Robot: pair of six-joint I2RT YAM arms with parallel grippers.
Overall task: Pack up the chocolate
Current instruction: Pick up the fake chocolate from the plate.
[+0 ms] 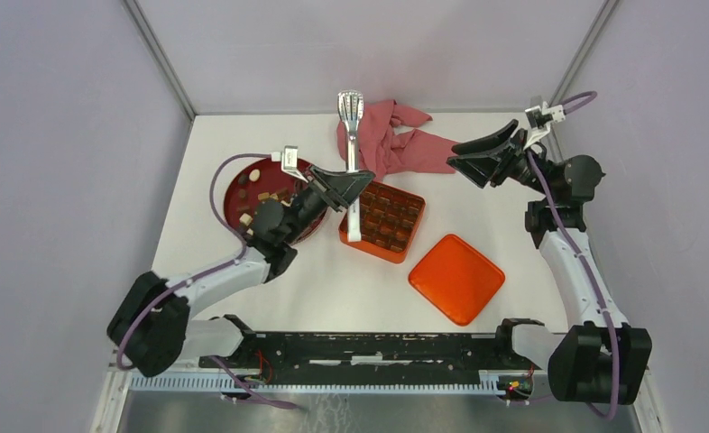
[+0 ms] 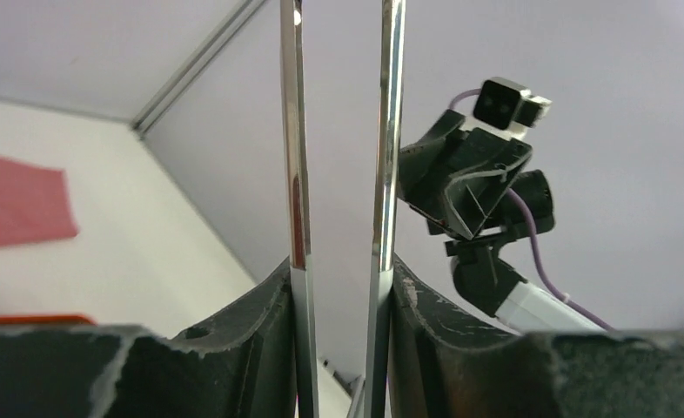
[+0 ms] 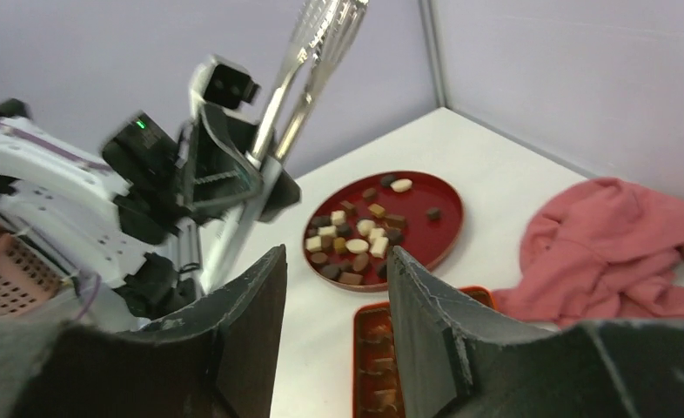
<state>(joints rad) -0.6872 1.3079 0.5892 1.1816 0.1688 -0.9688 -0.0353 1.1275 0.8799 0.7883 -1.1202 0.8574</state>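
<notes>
The chocolate [image 1: 262, 194] lies as small dark, tan and cream pieces on a round dark-red plate [image 1: 234, 200]. It also shows in the right wrist view [image 3: 356, 237] on the plate [image 3: 425, 228]. No pieces lie in the orange gridded tin [image 1: 412, 236], whose edge shows in the right wrist view [image 3: 359, 348]. My left gripper [image 1: 344, 187] is shut on metal tongs [image 1: 351, 135] beside the tin. The tong arms [image 2: 297, 174] stand upright between its fingers. My right gripper [image 1: 455, 161] is open and empty, raised above the table right of the tin [image 3: 337, 257].
A pink cloth [image 1: 396, 140] lies bunched at the back centre and shows in the right wrist view [image 3: 617, 252]. The tin's orange lid [image 1: 456, 278] lies flat at the front right. Grey walls enclose the white table on three sides.
</notes>
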